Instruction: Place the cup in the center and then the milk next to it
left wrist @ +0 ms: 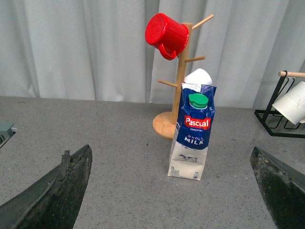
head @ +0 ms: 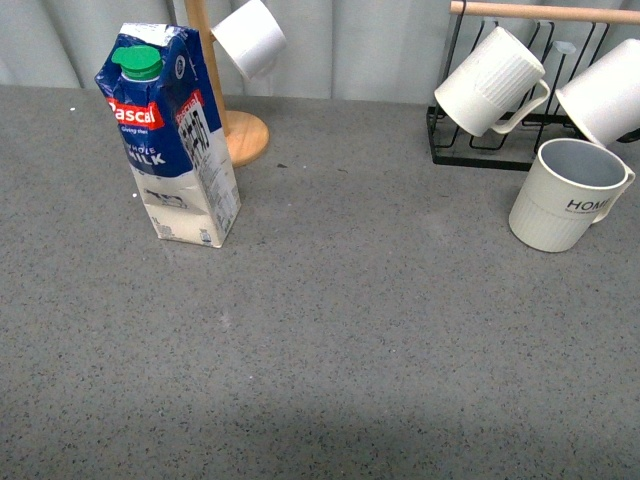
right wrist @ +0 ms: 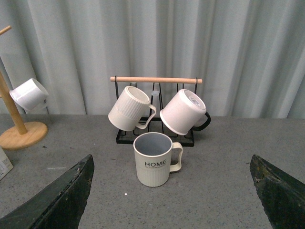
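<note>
The cup (head: 568, 193), an off-white ribbed mug with "HOME" on its side, stands upright at the table's right, just in front of the black rack; it also shows in the right wrist view (right wrist: 153, 159), handle turned to the picture's right. The milk (head: 172, 130), a blue-and-white Pascual carton with a green cap, stands upright at the left, and in the left wrist view (left wrist: 191, 131) too. My left gripper (left wrist: 171, 193) is open, well back from the milk. My right gripper (right wrist: 171, 193) is open, short of the cup. Neither arm shows in the front view.
A wooden mug tree (head: 222, 90) stands behind the milk, with a small white cup (head: 250, 37) and a red mug (left wrist: 166, 34) hung on it. A black wire rack (head: 490, 135) with a wooden bar holds two white mugs (right wrist: 129, 109) at the back right.
</note>
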{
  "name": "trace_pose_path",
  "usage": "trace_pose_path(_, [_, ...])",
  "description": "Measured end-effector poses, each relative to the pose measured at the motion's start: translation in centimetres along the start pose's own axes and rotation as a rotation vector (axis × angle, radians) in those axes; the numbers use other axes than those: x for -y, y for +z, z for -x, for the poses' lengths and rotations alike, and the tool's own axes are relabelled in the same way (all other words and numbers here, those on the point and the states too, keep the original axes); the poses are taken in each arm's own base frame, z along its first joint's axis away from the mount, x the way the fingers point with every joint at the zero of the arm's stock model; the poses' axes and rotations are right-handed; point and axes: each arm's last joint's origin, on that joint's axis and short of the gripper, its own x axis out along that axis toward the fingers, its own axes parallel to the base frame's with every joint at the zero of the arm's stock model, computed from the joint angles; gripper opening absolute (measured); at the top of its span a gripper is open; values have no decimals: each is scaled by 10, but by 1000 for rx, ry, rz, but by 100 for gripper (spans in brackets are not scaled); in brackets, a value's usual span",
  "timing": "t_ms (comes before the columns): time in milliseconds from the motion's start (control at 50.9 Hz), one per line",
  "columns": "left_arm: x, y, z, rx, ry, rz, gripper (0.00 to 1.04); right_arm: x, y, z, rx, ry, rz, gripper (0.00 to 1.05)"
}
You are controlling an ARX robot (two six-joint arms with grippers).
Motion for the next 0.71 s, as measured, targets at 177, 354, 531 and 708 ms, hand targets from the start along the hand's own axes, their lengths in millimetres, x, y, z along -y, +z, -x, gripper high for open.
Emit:
trace_pose_path(177, [0, 0, 0, 0, 0, 0, 98, 0, 0, 0, 0, 0, 0, 96])
trace_pose_path(354, [0, 0, 0, 0, 0, 0, 98, 0, 0, 0, 0, 0, 0, 96])
trace_pose_path(531, [0, 0, 0, 0, 0, 0, 98, 0, 0, 0, 0, 0, 0, 96])
trace_pose_path(708, [0, 0, 0, 0, 0, 0, 98, 0, 0, 0, 0, 0, 0, 96])
